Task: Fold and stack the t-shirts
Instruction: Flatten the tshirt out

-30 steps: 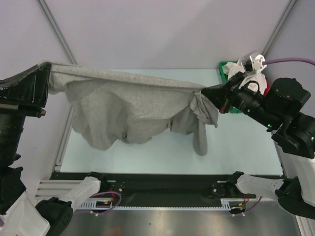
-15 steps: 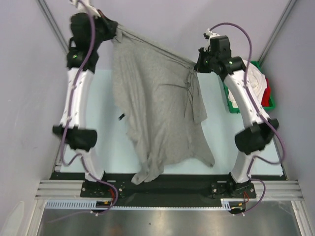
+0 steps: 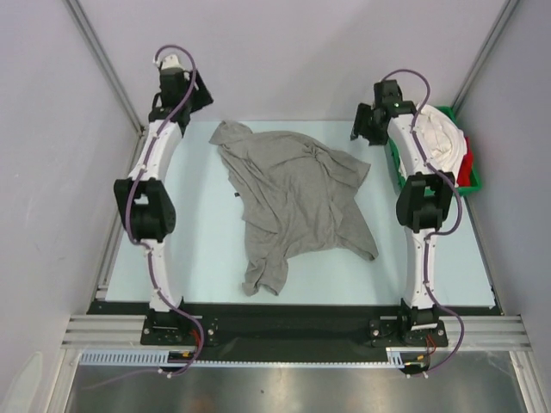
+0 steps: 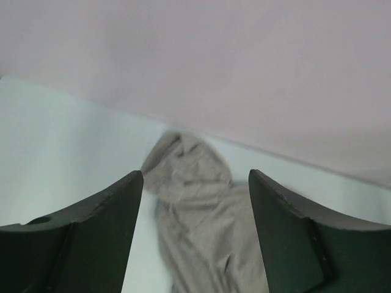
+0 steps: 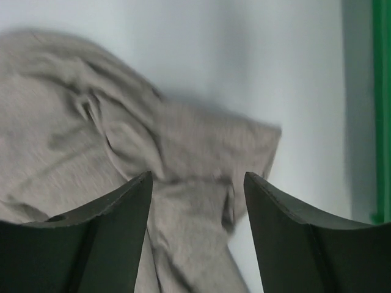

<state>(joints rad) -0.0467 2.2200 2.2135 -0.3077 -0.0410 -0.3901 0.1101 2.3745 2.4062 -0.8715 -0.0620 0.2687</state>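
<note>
The plain heather grey cotton t-shirt [image 3: 297, 202] is lying crumpled and unfolded in the middle of the pale worktop [image 3: 198, 249], between the two arms, with one narrow end reaching toward the near edge. Farther back, the left claw [image 4: 195, 177] is hanging wide and empty just beyond the shirt's far left tip. The right claw [image 5: 198, 177] is also standing wide, holding nothing, near the shirt's far right corner and apart from the cloth. At the far right, the green plastic tray [image 3: 469, 182] is carrying white cloth [image 3: 439, 138] and red cloth [image 3: 467, 163].
</note>
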